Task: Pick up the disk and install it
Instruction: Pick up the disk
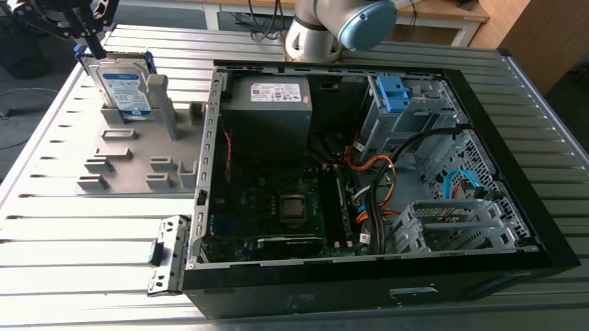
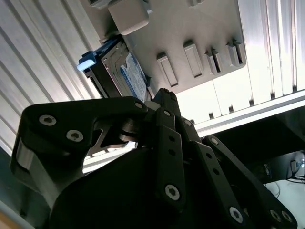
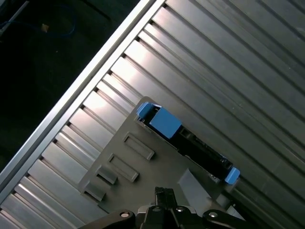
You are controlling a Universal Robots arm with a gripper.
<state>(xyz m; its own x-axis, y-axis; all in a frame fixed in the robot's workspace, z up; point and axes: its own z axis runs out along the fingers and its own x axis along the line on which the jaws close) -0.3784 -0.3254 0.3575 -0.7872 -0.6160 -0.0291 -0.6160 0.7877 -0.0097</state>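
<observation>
The disk (image 1: 124, 86) stands on edge in a slot of the grey holder (image 1: 129, 162) at the exterior view's far left, its white-and-blue label facing forward and blue rails on its edges. My gripper (image 1: 90, 47) hangs just above the disk's top corner, shut and holding nothing. In the second wrist view the gripper (image 2: 155, 98) points at the disk (image 2: 129, 76), a little apart from it. The first wrist view looks down on the disk's dark top edge (image 3: 193, 145) with blue rail ends, the gripper (image 3: 162, 193) beside it over the holder (image 3: 143, 179).
An open black computer case (image 1: 515, 186) lies on the slatted metal table (image 1: 83, 234), to the exterior view's right of the holder. Inside are a grey power supply (image 1: 272, 103), a drive cage with a blue bracket (image 1: 391, 93) and loose cables (image 1: 377, 172). The arm's base (image 1: 318, 31) stands behind the case.
</observation>
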